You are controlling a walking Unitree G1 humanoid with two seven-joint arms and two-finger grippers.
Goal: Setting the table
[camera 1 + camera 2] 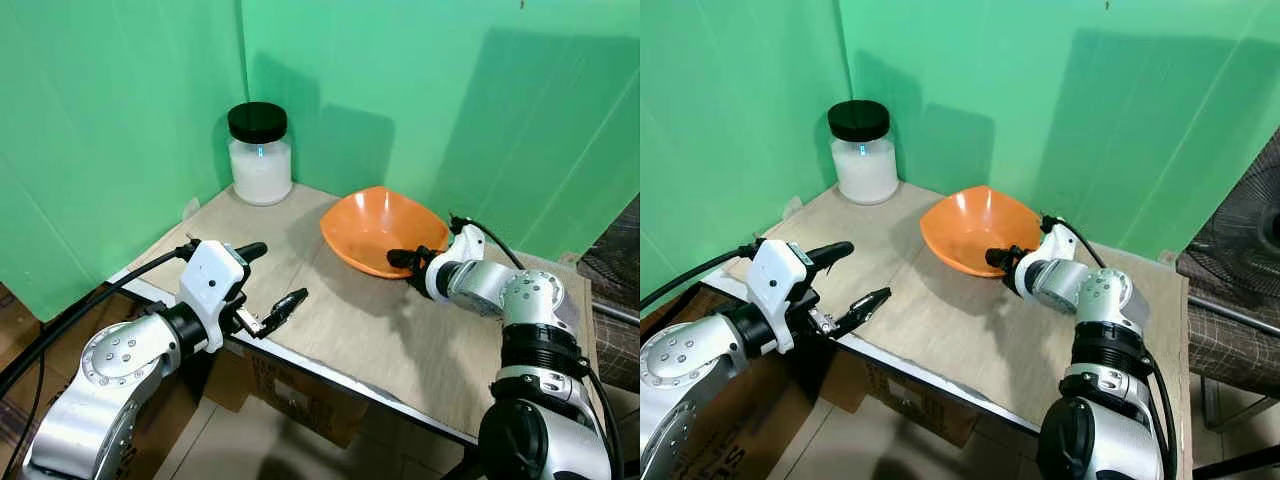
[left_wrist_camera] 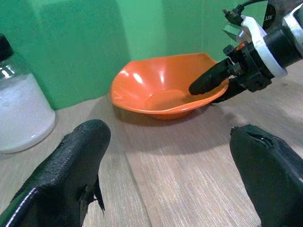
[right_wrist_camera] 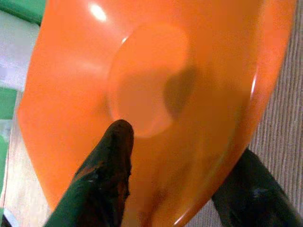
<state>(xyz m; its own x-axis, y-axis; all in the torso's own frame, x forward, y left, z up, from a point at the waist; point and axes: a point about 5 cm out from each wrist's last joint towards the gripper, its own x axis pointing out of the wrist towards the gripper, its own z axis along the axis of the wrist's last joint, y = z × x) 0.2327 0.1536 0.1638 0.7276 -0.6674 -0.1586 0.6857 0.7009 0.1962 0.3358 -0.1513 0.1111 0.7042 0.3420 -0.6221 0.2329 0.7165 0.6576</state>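
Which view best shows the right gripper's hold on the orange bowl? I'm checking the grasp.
The left wrist view: the right gripper straddles the orange bowl rim, one finger inside, one beneath. The right wrist view shows it close but cropped; the eye views show it small.

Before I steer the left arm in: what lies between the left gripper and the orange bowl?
Only bare table, per the left wrist view, between the left gripper and orange bowl.

Green backdrop walls [image 1: 420,90] are meeting in a corner behind a wood-grain table [image 1: 350,330], with a cardboard box [image 1: 290,405] sitting beneath and a fan [image 1: 1240,250] standing alongside
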